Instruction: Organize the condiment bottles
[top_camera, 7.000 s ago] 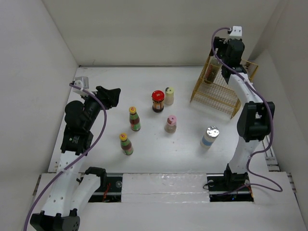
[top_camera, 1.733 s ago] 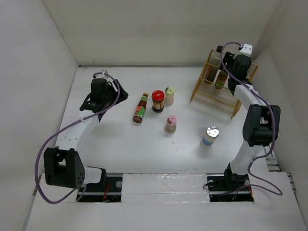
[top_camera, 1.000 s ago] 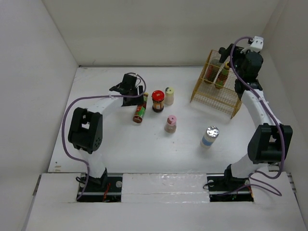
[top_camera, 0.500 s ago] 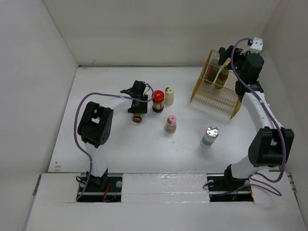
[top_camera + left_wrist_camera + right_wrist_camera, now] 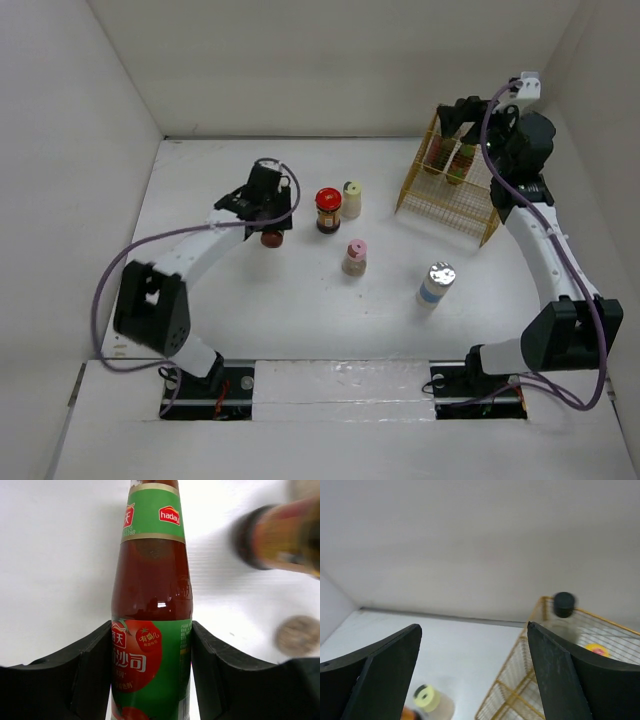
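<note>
My left gripper is shut on a ketchup bottle with a red-green label, left of the red-lidded jar. In the left wrist view the fingers clamp the bottle's label from both sides. The cream bottle, the pink-capped beige bottle and the silver-lidded white-blue bottle stand on the table. A black-capped bottle and a yellow-capped bottle stand in the yellow wire basket. My right gripper is open and empty above the basket's back.
White walls enclose the table on three sides. The basket stands at the back right against the right wall. In the right wrist view the basket, the black cap and the cream bottle show between and beyond the open fingers.
My left gripper has closed on the lying ketchup bottle and raised it, moving slightly left. My right gripper has drawn up and back from the basket.
</note>
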